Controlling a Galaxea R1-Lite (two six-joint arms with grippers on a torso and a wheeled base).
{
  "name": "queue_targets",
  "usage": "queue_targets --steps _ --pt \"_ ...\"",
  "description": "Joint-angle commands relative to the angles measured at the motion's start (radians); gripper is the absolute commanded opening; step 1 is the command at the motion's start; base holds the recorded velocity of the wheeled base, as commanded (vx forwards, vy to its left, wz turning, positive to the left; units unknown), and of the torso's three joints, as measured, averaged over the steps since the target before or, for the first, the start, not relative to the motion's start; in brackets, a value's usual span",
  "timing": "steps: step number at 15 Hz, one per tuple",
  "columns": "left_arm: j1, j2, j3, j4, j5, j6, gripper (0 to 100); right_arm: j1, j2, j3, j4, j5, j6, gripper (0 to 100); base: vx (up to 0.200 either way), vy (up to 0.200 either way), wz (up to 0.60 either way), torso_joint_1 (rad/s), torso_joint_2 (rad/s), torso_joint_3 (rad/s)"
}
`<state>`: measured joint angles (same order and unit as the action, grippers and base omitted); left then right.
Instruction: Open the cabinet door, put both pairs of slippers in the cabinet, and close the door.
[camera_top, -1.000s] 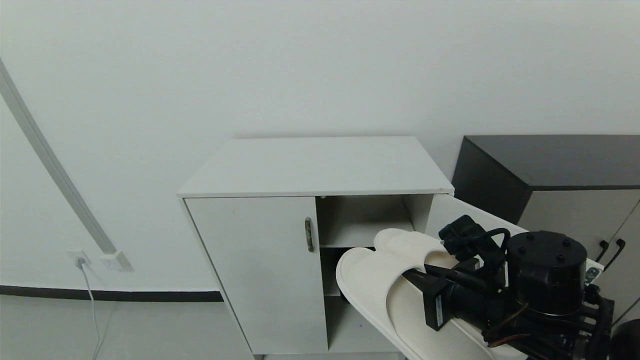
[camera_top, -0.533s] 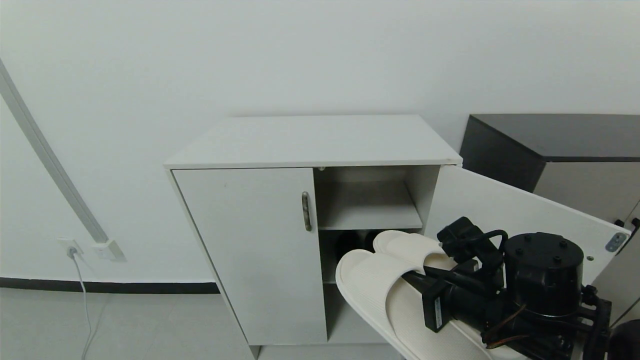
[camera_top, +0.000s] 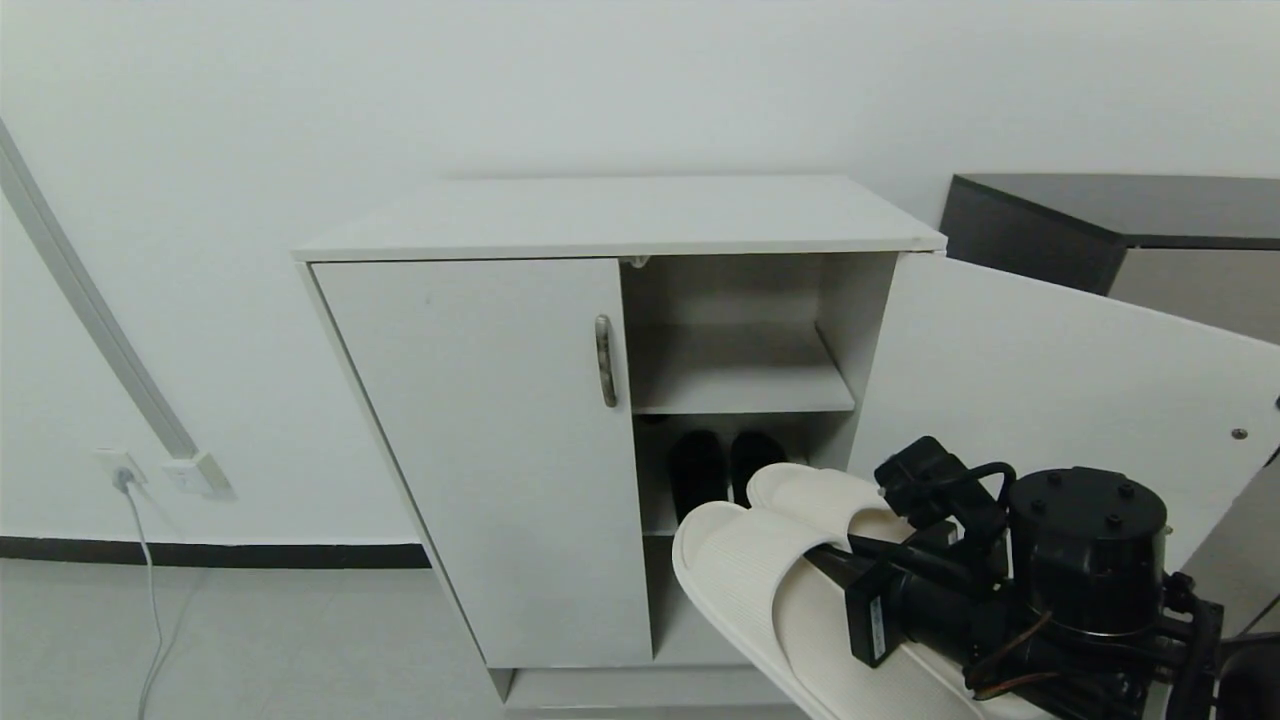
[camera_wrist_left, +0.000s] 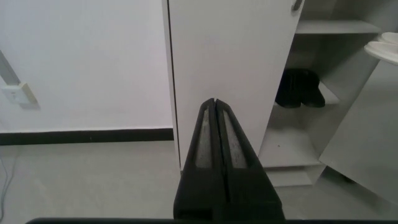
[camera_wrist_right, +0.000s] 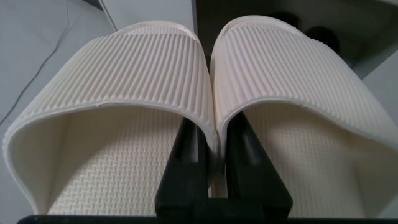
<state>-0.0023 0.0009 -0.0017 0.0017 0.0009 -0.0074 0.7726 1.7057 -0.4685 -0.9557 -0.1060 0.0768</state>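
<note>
Head view: white two-door laminate cabinet (camera_top: 620, 215), left door (camera_top: 480, 450) shut, right door (camera_top: 1050, 380) swung wide. The upper shelf (camera_top: 740, 375) is bare and a pair of black slippers (camera_top: 725, 470) sits toes-in on the middle shelf. A pair of cream ribbed slippers (camera_top: 760, 580) is held side by side just before the opening, toes toward it, not yet inside. The right tool (camera_top: 840, 562) enters them from the heel end

Left wrist view: left tool (camera_wrist_left: 214, 143), fingers pressed together with nothing between them, low in front of the shut left door

Right wrist view: right tool clamped on the two adjoining inner walls of the cream ribbed slippers, one finger inside each

Risks, as judged: the grip takes only soft side walls, so a toe catching a shelf edge or the black slippers could pull one slipper free. The arm works close to the right door and may knock it

Obscured: heels of the cream pair, behind the arm; most of the bottom shelf; the right door's outer edge, cut off
</note>
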Motion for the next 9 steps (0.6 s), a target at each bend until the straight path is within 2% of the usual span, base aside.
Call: queue_targets --steps 1,6,9 --pt "-0.001 0.001 0.0 0.0 -0.001 0.0 0 0.004 0.002 0.001 0.0 0.0 0.0 0 0.0 0.0 0.0 -0.085 0.44 0.364" --pt "-0.001 0.001 0.0 0.0 0.001 -0.002 0 0.017 0.003 0.002 0.0 0.0 0.0 0 0.0 0.0 0.0 -0.037 0.43 0.377" --pt "-0.001 0.001 0.0 0.0 0.001 -0.002 0 0.021 0.009 0.011 -0.008 0.002 0.0 0 0.0 0.0 0.0 -0.001 0.04 0.032"
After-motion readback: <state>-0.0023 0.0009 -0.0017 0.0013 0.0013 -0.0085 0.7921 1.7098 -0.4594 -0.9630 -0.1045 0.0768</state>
